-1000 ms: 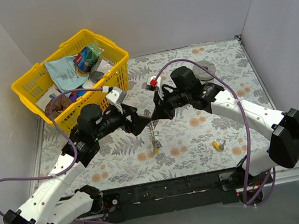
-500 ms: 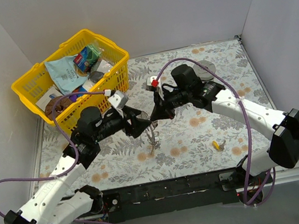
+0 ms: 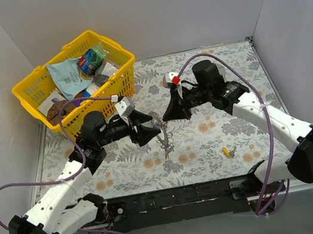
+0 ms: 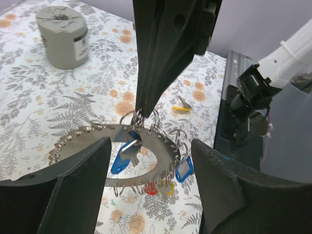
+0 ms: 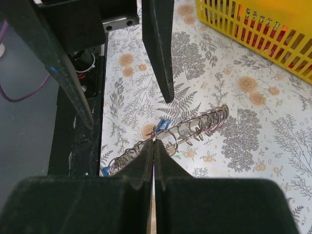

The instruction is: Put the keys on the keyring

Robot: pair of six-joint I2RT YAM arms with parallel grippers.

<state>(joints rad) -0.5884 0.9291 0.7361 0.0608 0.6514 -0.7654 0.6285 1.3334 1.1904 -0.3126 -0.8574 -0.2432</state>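
Held up just in front of the yellow basket [image 3: 126, 74]: the keyring [image 4: 80, 139], right end effector [image 5: 153, 141] clamped on a small loop at its rim and drawn slightly farther from the basket than a second ago. Left end effector [image 3: 152, 131] narrowed a little, fingers apart beside the ring, untouching. Blue keys [image 4: 119, 161] threaded; yellow key [image 3: 226, 152] loose on the bench, well away from the basket.

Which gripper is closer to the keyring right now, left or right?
Right. The right gripper is pinched shut on the keyring's upper edge. The left gripper is open close beside it, and the ring shows between its fingers with no contact visible.
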